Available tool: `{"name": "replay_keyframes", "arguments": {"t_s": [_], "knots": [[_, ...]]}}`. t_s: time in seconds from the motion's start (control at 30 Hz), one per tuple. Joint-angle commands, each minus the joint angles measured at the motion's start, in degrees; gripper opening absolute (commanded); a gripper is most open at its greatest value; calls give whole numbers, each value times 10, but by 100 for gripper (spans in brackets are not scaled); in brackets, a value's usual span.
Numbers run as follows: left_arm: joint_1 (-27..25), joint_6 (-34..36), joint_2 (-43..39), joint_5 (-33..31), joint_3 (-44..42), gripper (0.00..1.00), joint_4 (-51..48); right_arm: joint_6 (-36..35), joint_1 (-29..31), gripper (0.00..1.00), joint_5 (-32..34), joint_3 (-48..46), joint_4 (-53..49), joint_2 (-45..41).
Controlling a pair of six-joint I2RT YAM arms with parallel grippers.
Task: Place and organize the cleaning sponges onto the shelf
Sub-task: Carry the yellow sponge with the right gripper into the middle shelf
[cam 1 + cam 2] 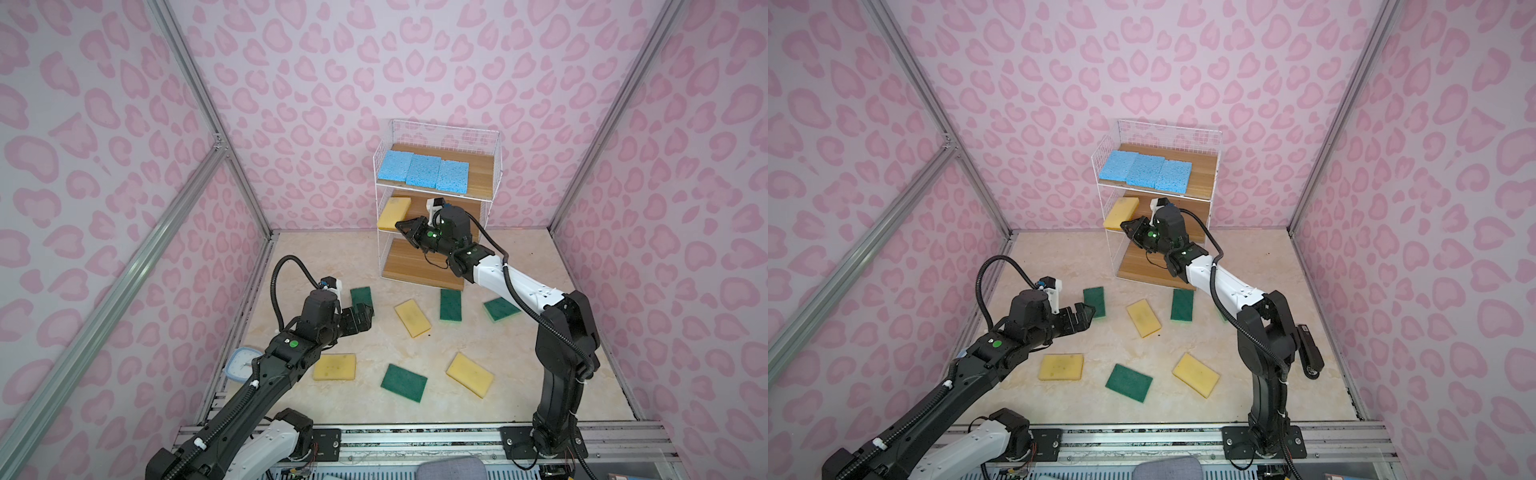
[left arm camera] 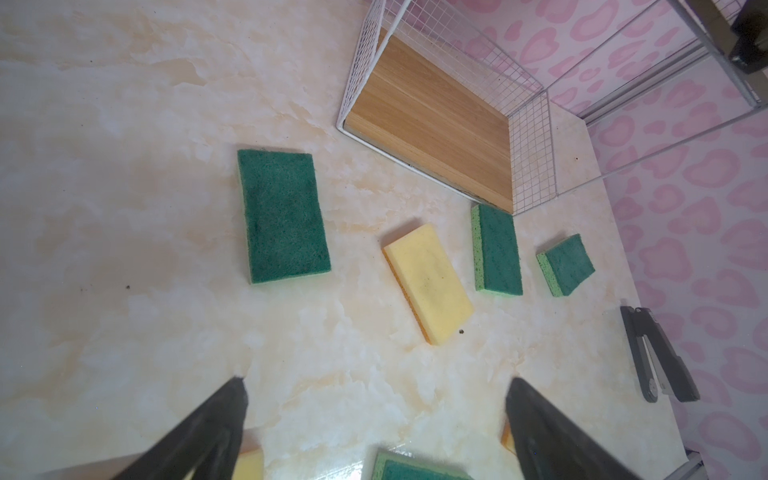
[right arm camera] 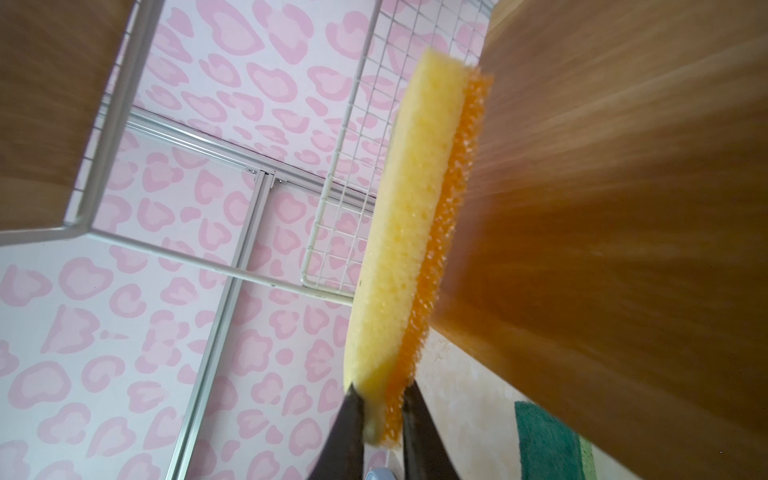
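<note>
At shelf (image 1: pixel 411 266) middle board, left end: right gripper (image 3: pixel 380 399), jaws pinched on one end of yellow sponge (image 1: pixel 392 214). Top board: three blue sponges (image 1: pixel 422 170), side by side. Left gripper (image 2: pixel 374 382): jaws spread wide, empty, above table (image 1: pixel 332 257). On table: four green sponges (image 1: pixel 404 382), three yellow sponges (image 1: pixel 335 367).

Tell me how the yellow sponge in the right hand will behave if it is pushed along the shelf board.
Probably soft: the yellow sponge looks squeezed thin where the right hand pinches its end. Likely light for its size, as the foam shows open pores. Its rough orange side faces the shelf board, so it may drag rather than slide.
</note>
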Motion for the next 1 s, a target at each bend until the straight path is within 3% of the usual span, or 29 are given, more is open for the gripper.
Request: {"name": "replay_keyframes", "arguments": {"t_s": [0.0,0.6,0.97], "knots": [[1,0,-2,3,-4,98,20,-1,-2,20,15,8,-14,7],[1,-4,4,5,-2,98,21,-3,-17,30,-5,69,-45,46],[1,-3,6,4,1,98,18,-50,-15,67,13,69,-91,25]]}}
